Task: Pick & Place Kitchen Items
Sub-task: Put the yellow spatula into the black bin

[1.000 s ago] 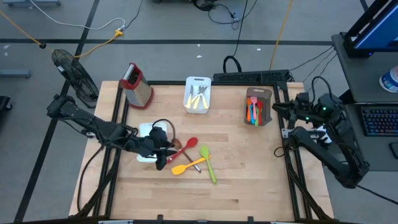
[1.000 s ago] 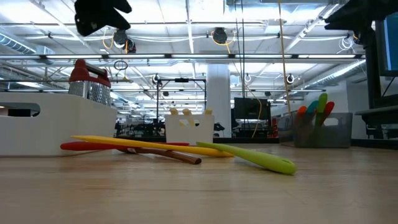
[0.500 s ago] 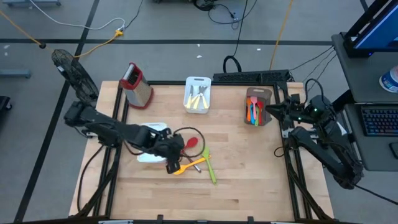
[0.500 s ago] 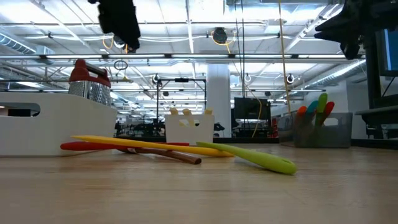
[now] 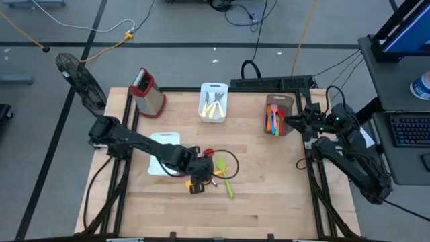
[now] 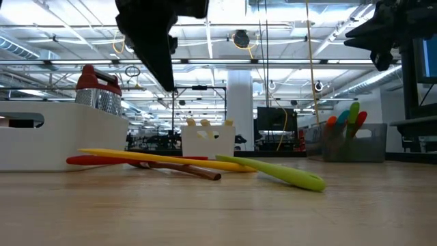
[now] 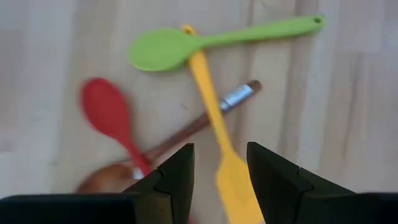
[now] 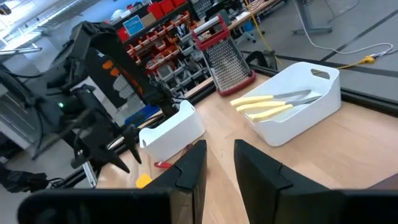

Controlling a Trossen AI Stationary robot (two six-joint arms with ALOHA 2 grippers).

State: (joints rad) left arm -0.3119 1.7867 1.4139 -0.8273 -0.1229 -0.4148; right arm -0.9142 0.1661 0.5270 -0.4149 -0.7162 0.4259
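Several utensils lie crossed on the table's middle: a yellow spatula (image 5: 201, 183) (image 7: 214, 118), a green spoon (image 5: 226, 179) (image 7: 186, 45), a red spoon (image 5: 207, 153) (image 7: 107, 114) and a brown wooden spoon with a metal collar (image 7: 205, 118). My left gripper (image 5: 197, 177) (image 7: 219, 171) hangs open above them, fingers pointing down on either side of the yellow spatula's blade, well clear of the table in the low view (image 6: 158, 48). My right gripper (image 5: 293, 122) (image 8: 219, 163) waits open and empty by the brown tray (image 5: 279, 101).
A white tray (image 5: 213, 102) with yellow-handled cutlery stands at the far middle. The brown tray holds coloured utensils. Another white tray (image 5: 161, 142) lies under my left arm. A steel grater with a red top (image 5: 147, 91) stands at the far left.
My left gripper has gone toward the table's right edge, from over the near white tray to over the heap of utensils, and has come down somewhat. The utensils have not moved. My right gripper has reached a little toward the brown tray.
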